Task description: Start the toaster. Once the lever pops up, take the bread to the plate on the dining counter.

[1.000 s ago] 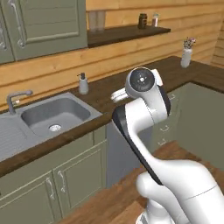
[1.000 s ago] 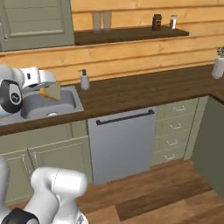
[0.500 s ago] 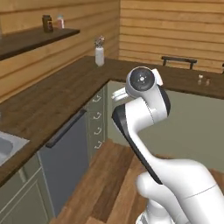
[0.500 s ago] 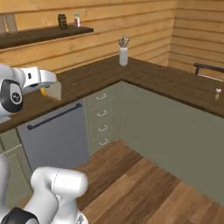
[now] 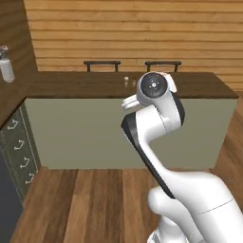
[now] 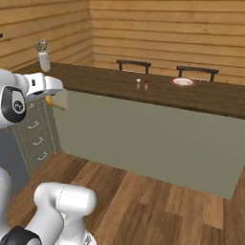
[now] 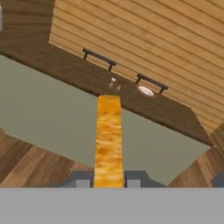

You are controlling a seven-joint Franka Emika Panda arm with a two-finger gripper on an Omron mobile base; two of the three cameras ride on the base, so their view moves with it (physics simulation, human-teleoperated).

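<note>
Left base view: a pale bottle-like item [image 5: 6, 66] stands at the far left on the side counter, drawers with handles [image 5: 16, 147] sit below it, and the dining counter [image 5: 95, 85] runs across the middle with its plain grey-beige front. Two dark chair backs [image 5: 102, 63] show behind it, with two tiny shakers [image 5: 126, 81] on top just left of the arm's wrist. Right base view: a small vase [image 6: 43, 58] is at the far left end of the counter. The gripper [image 6: 56, 103] sits at left, well short of the dining counter and over the wood floor [image 6: 158, 201], jaws closed tight on the bread [image 6: 59, 101], which shows as a pale slice with a yellow edge hanging just below the white hand. Further right are the shakers, then the plate [image 6: 183, 82], white with a reddish rim, on the dining counter in front of the right chair, well apart from the bread. Hand view: the bread stands edge-on as a yellow-brown crust strip between the two dark finger tips [image 7: 82, 180], both pressed against it. The shakers are just above and right of its top, the plate further right on the counter, near the second chair back.
</note>
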